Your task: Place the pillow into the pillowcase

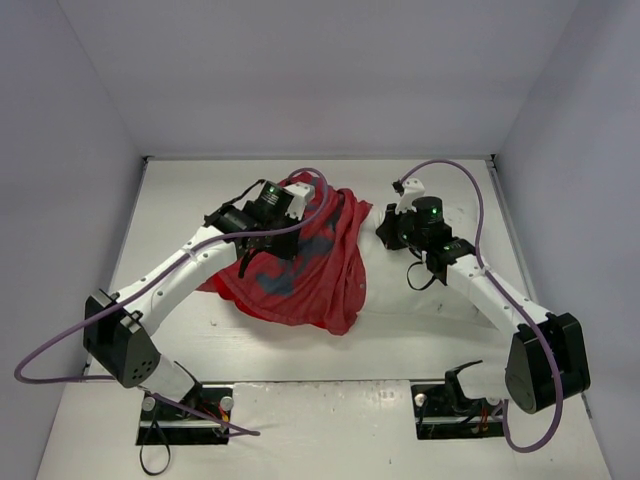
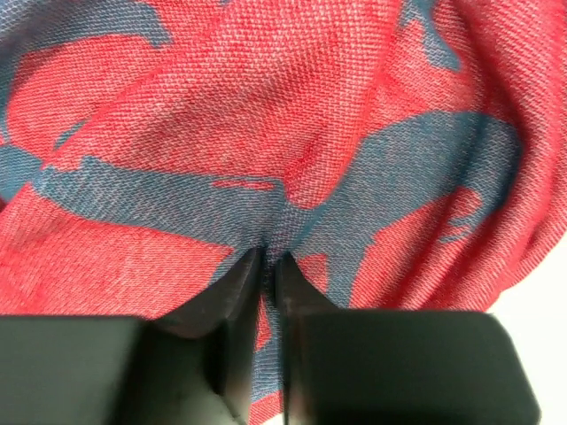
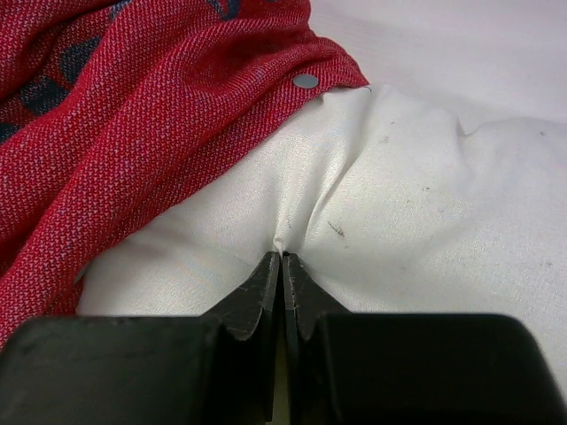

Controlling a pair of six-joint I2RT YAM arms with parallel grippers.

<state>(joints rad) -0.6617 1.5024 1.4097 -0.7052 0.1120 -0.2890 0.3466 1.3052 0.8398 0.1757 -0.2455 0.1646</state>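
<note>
The red pillowcase (image 1: 300, 265) lies mid-table, dull reverse with bluish patches up, draped over the left part of the white pillow (image 1: 385, 290). My left gripper (image 1: 262, 245) is shut on a fold of the pillowcase (image 2: 292, 150), its jaws (image 2: 268, 258) pinching the cloth. My right gripper (image 1: 392, 232) is shut on a pinch of the pillow's white fabric (image 3: 399, 212) at its fingertips (image 3: 283, 257). In the right wrist view the pillowcase's open edge (image 3: 159, 106) with a snap button (image 3: 306, 81) overlaps the pillow. Most of the pillow's left part is hidden under the cover.
White tabletop (image 1: 200, 200) enclosed by pale walls at back and sides. Purple cables (image 1: 455, 170) loop over both arms. The arm bases (image 1: 185, 410) stand at the near edge.
</note>
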